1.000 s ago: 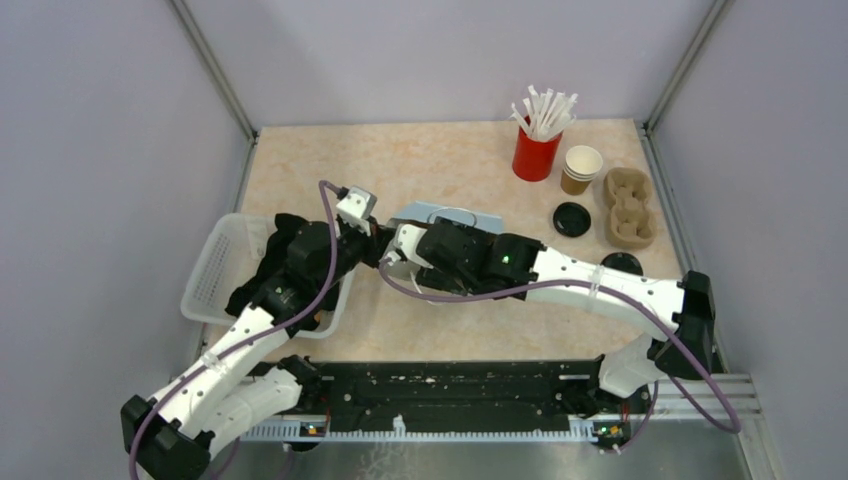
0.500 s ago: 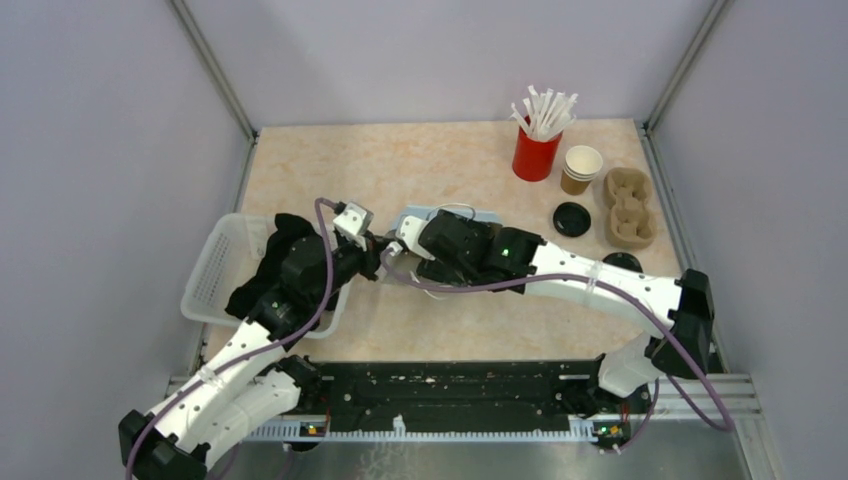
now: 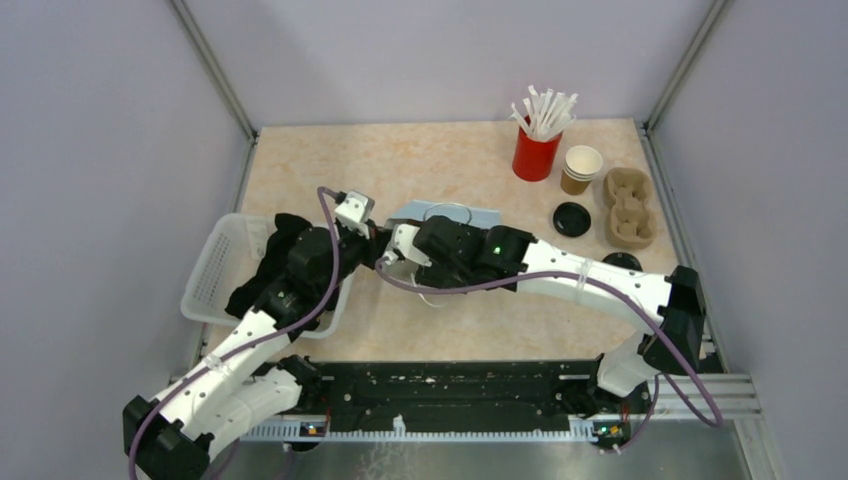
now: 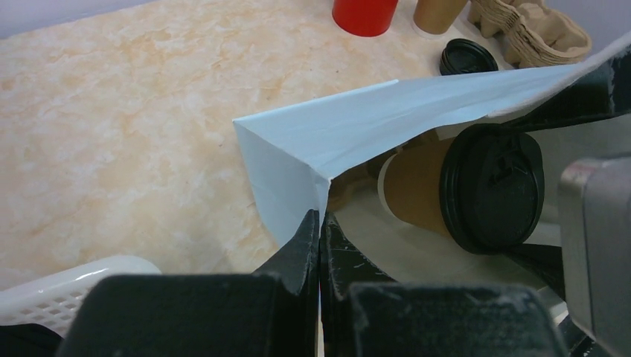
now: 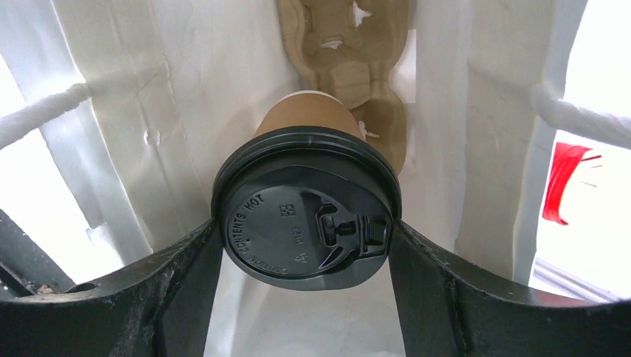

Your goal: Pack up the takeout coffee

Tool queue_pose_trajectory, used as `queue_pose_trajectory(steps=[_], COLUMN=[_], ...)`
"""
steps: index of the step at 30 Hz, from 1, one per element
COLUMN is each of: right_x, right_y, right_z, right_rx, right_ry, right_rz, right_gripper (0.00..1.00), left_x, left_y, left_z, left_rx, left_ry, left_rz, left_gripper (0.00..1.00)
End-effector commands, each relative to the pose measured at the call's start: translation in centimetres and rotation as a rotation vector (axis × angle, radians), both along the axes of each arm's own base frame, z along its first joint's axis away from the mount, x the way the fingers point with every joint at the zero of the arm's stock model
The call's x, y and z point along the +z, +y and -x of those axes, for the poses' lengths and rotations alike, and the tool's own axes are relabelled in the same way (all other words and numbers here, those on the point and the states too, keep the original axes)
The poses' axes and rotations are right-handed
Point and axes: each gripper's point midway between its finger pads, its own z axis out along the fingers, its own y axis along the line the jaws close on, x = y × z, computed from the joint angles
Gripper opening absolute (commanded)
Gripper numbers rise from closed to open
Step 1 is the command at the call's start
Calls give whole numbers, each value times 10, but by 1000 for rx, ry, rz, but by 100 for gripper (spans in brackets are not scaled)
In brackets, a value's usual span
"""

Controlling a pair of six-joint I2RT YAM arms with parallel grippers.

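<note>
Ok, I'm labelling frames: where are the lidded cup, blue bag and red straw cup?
lidded cup (image 5: pixel 305 223): right wrist view, lid centre.
blue bag (image 4: pixel 387 123): left wrist view, outer panel.
red straw cup (image 3: pixel 536 157): top view, side wall.

Left hand (image 4: pixel 320 223) pinched shut, right hand (image 5: pixel 303 232) gripping wide

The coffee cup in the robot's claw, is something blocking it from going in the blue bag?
Nothing visible blocks it. The left gripper pinches the blue bag open, and the right gripper holds the coffee cup in its mouth. Only a cardboard carrier lies deeper inside.
</note>
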Motion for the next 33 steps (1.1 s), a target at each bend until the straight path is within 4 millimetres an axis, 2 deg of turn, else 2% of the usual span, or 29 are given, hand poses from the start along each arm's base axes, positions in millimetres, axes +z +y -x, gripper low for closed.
queue_pose_trajectory(steps=[1,6,11,14,16,19,21,27,33], right_x=[23,21,4,2,4,3,1,17,21], right_y=[3,7,6,1,-1,-2,-3,-10,-18], right_z=[0,-8,-3,-3,-4,-6,-8,-16,-26], right_rx=[79,114,161,164,173,192,190,156,128], right_ry=[-42,-95,-70,-87,-105,-122,-121,-144,-153], right_rz=[-25,7,24,31,41,57,67,64,70], right_gripper=[57,57,56,56,56,55,54,54,55], left_x=[25,15,20,15,8,6,7,2,4], left_y=[-3,-5,4,3,2,-6,-4,0,1], left_z=[-6,-5,-12,-13,-10,-2,1,6,3], left_rx=[22,-5,51,61,60,3,5,-1,10], left_ry=[-11,6,-30,30,83,111,109,78,83], left_rz=[44,0,-13,-21,-24,-11,-6,-13,-16], left_gripper=[0,0,0,0,0,0,0,0,0])
